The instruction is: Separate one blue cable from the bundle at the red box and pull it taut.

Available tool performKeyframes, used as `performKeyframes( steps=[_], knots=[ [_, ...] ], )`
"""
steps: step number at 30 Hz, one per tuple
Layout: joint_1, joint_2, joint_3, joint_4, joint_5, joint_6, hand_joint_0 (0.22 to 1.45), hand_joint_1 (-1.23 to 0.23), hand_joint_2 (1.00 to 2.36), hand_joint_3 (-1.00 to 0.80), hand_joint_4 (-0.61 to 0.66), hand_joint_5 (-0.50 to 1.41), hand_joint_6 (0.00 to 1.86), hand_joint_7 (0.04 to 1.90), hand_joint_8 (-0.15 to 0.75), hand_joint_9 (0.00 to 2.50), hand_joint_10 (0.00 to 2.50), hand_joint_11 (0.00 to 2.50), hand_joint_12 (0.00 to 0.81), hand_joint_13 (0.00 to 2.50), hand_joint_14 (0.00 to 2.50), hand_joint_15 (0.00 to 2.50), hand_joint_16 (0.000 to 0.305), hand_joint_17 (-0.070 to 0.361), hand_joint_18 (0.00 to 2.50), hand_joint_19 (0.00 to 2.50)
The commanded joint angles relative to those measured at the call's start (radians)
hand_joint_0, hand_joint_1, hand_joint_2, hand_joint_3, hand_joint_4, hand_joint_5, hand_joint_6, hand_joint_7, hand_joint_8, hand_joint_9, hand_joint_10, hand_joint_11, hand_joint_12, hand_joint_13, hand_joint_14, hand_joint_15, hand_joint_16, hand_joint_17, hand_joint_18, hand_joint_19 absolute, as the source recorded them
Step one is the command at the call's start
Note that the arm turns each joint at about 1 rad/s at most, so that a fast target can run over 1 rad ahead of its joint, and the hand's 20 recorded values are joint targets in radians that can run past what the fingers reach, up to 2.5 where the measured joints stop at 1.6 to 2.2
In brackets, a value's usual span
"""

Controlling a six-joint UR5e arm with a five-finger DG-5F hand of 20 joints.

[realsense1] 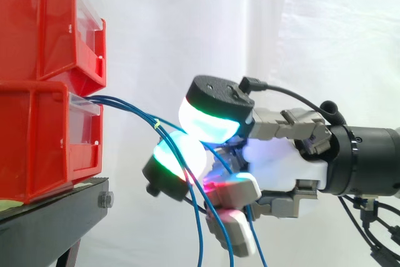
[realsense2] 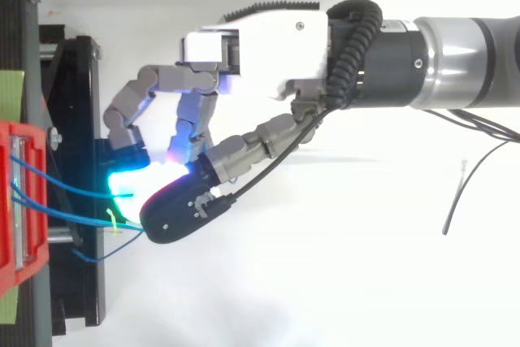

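Several thin blue cables (realsense1: 134, 109) leave the front of the lower red box (realsense1: 37, 142) and run right, bound by a small yellow tie (realsense1: 157, 124). My hand (realsense1: 281, 161) comes in from the right, its fingers closed on one strand of the bundle. One of the cables passes between the upper glowing pad (realsense1: 209, 123) and the lower one (realsense1: 181, 157). Below the hand the cable ends (realsense1: 201, 236) hang down. From above, the cables (realsense2: 73, 188) fan out of the red box (realsense2: 10, 201) toward the hand (realsense2: 260, 46).
A second red bin (realsense1: 44, 23) sits stacked on the lower one. Both rest on a black stand (realsense1: 56, 217) whose edge stops short of the hand's fingertips. A white curtain hangs behind.
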Motion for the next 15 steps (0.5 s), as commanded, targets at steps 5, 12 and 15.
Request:
performKeyframes(
  steps=[5,12,15],
  knots=[
    [0.001,0.038,0.0,-0.126,0.0,0.002,0.65,-0.75,1.02,-0.12,0.03,-0.15,0.92,1.05,0.426,1.29,0.02,1.24,0.474,1.19,0.02,0.73,0.058,0.131,1.11,0.73],
    [0.005,0.056,-0.001,-0.2,0.003,0.022,0.65,-0.75,1.01,-0.13,0.04,-0.15,0.92,1.04,0.426,1.34,0.01,1.35,0.447,1.24,0.02,0.81,0.055,0.123,1.12,0.75],
    [0.005,0.055,-0.001,-0.202,0.005,0.037,0.65,-0.75,1.02,-0.13,0.04,-0.15,0.92,1.04,0.42,1.35,0.01,1.4,0.435,1.29,0.02,0.93,0.054,0.121,1.13,0.76]
  ],
)
